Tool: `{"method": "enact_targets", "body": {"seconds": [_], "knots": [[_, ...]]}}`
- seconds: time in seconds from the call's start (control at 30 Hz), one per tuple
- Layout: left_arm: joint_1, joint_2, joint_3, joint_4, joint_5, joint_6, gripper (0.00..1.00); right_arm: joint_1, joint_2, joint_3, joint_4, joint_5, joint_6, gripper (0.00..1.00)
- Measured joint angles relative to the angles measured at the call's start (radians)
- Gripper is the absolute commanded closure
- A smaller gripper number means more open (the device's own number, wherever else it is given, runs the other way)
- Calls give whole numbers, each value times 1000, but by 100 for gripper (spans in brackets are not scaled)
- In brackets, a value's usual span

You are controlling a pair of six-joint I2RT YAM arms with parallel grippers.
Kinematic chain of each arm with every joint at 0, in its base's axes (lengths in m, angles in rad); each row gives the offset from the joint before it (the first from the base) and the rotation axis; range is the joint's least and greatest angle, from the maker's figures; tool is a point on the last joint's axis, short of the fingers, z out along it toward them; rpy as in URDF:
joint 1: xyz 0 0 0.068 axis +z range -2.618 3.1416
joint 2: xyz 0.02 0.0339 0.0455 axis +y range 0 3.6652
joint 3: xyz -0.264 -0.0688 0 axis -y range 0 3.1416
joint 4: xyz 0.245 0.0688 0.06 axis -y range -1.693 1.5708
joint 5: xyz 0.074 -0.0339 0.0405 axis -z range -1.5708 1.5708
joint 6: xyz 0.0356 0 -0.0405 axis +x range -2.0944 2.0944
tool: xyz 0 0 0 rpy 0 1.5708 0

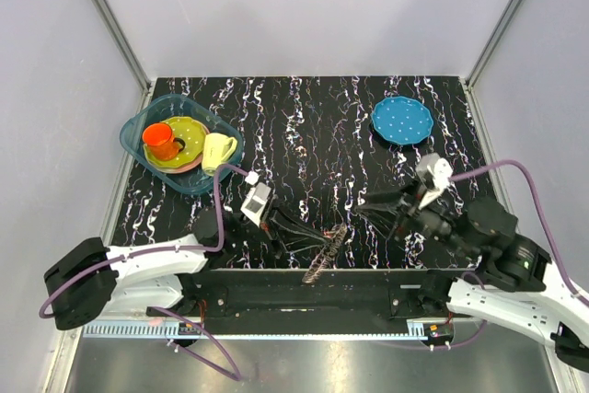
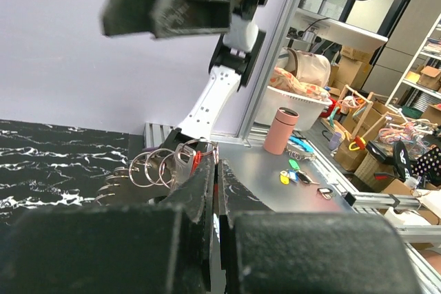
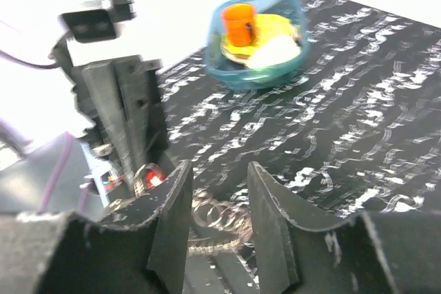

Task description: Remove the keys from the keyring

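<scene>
White arms [image 1: 152, 262] have black joints [image 1: 78, 283] and purple cables [image 1: 216, 209], left tool [image 2: 216, 170] and right tool [image 3: 219, 170] matte black.

Pale walls [image 1: 304, 6] enclose the black marbled table [image 1: 313, 126].

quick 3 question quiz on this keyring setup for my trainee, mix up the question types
1. True or false: the right gripper is shut on the keyring.
2. The orange cup sits in: A) the teal bin; B) the blue plate; C) the keyring.
3. Fill in: the red key shows at the ___ gripper's fingertips.

Key: 1 false, its jaws stand apart. 2 A. 3 left; the left gripper is shut on the keyring.
</scene>
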Motion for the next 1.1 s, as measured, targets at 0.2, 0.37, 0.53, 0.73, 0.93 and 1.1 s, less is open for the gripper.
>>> {"method": "enact_targets", "body": {"seconds": [0.2,0.37,0.53,0.73,0.93,1.1], "knots": [[2,-36,0,3,-5,3,100,-1,-163,-169,131,-231,109,63],[2,-57,0,1,-6,11,100,-1,-135,-219,193,-336,194,66],[2,-72,0,-18,-8,22,100,-1,-14,-200,236,-412,269,69],[4,-89,0,-37,-17,33,100,-1,23,-200,262,-432,309,74],[4,-104,0,-59,-18,44,100,-1,12,-207,300,-441,315,78],[4,-104,0,-68,-17,50,100,-1,9,-218,320,-458,311,78]]}}
